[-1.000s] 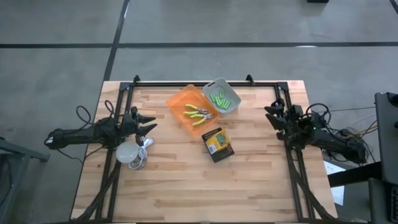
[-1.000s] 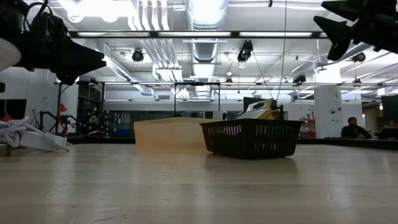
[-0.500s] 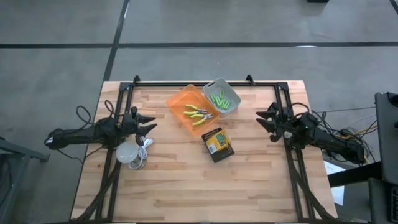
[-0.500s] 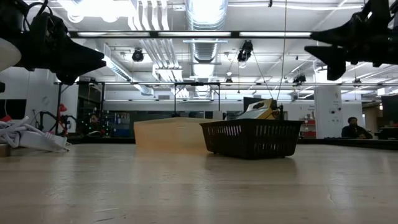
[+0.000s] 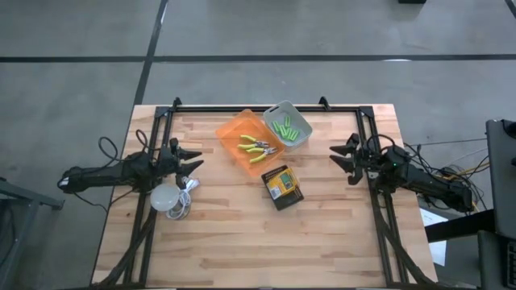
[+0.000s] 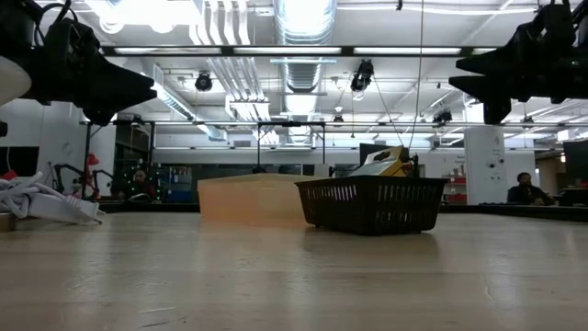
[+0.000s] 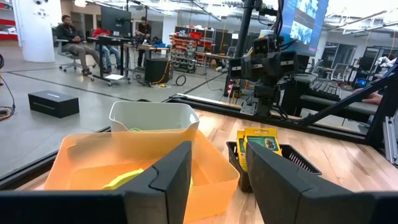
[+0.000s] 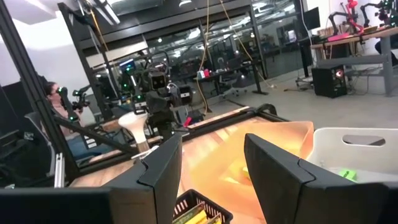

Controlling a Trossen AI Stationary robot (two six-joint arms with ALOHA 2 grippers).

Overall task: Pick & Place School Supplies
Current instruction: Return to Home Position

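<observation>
Hovering left gripper (image 5: 195,159): above the left side of the light wooden slat table (image 5: 242,242), pointing toward the middle – its two dark fingers stand apart and hold nothing.
White round thing with coiled cable (image 5: 166,197): on the table just beside the left gripper, on the near side.
Translucent orange plastic bin (image 5: 228,131): at the back centre, set at a slant.
Two green-handled plier-like tools (image 5: 256,147): lying inside the orange bin, side by side.
Pale grey plastic bin (image 5: 301,138): touching the orange bin's right corner.
Short lime-green marker-like sticks (image 5: 283,126): a small heap inside the grey bin.
Black mesh basket (image 6: 367,204): near the table's centre, in front of the two bins and apart from them.
Yellow-and-green printed boxes (image 5: 282,184): in the black basket; in the low view their tops stick up past its rim.
Right gripper (image 5: 340,161): above the right side of the table, aimed toward the centre – fingers spread, empty, well clear of the basket.
</observation>
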